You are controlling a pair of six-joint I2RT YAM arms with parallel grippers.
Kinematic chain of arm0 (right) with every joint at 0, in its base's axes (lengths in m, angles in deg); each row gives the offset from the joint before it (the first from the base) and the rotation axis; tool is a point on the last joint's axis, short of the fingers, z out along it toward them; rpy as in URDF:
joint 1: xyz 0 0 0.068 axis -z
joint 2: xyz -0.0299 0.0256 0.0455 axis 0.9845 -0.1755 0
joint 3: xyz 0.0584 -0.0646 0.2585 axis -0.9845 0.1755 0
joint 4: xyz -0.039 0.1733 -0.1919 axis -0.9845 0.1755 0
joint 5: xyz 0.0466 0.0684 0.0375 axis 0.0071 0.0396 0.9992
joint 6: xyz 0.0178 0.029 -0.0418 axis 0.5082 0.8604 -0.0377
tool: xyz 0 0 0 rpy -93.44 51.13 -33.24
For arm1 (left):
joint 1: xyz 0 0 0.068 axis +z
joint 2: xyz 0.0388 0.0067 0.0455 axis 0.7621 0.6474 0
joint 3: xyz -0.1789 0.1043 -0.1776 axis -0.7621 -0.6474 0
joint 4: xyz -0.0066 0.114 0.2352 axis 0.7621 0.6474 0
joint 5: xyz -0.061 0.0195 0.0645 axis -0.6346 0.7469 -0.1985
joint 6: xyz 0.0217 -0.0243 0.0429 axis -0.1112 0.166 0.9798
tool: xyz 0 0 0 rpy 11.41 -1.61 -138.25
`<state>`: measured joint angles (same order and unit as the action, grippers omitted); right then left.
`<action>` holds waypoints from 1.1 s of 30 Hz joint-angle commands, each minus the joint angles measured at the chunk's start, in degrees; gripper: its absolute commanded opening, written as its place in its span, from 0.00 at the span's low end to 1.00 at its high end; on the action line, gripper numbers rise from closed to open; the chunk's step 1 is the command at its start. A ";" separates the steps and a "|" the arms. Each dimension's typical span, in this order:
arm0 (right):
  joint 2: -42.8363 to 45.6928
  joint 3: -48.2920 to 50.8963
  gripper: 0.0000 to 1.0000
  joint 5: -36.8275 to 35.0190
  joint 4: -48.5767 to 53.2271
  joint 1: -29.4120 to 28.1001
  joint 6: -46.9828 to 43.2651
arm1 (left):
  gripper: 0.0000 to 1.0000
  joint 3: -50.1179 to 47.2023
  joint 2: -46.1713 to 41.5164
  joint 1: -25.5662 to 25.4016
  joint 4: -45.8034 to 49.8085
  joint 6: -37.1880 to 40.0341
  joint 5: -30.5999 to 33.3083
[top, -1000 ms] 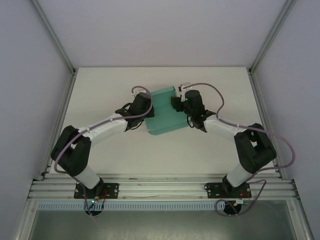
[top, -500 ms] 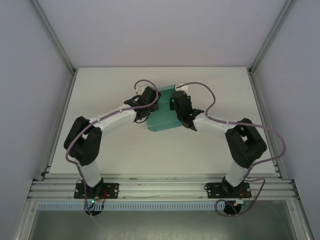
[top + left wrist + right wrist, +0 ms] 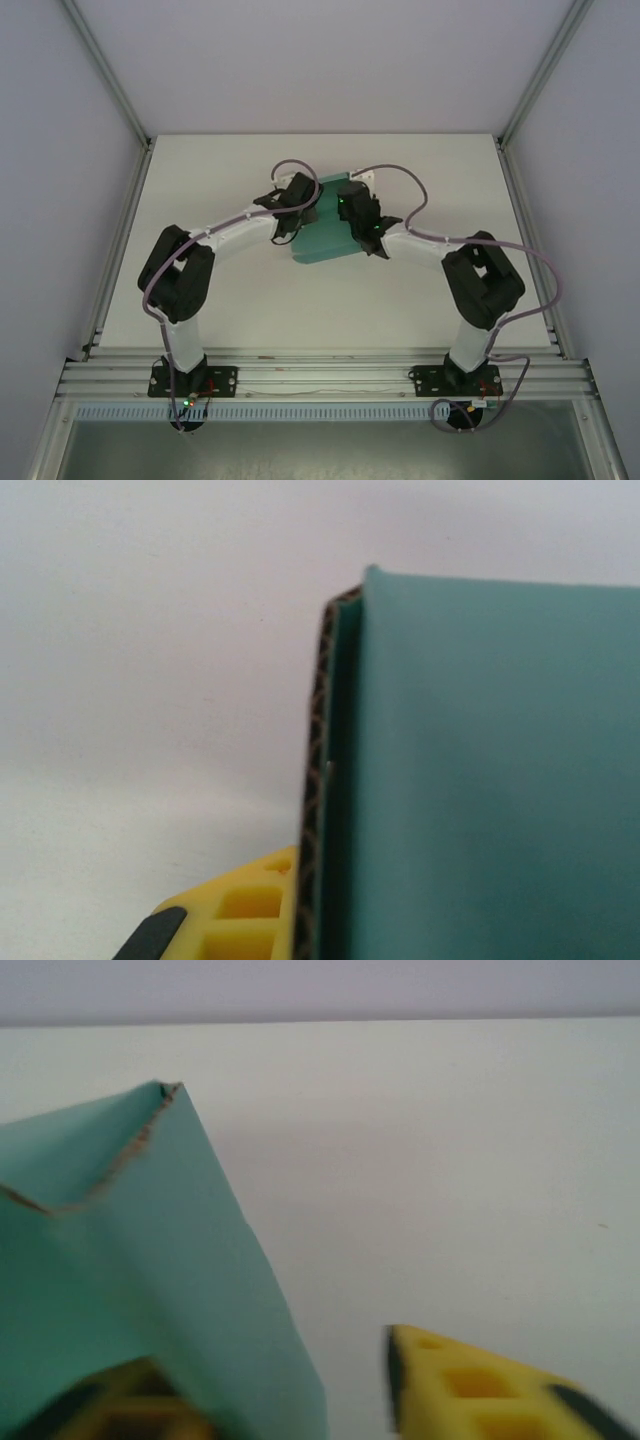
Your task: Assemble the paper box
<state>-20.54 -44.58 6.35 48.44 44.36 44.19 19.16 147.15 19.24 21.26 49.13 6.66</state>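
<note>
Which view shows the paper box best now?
Top external: the paper box shows its middle between the grippers, which hide much of its sides. Left wrist gives a close-up of one corrugated cut edge and a teal face; right wrist a blurred folded corner, close up.

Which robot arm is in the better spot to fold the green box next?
Probably the right hand: it is open, with a raised flap of the paper box lying over one finger, so it could pinch. The left hand is pinching the box's edge.
</note>
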 commanded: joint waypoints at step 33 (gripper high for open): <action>44.19 18.16 1.00 9.98 33.75 12.22 11.75 | 0.00 28.67 22.20 -9.11 37.13 73.20 7.89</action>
<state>21.99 -27.12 19.51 79.96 56.12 54.46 44.47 166.50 10.65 55.32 121.81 5.33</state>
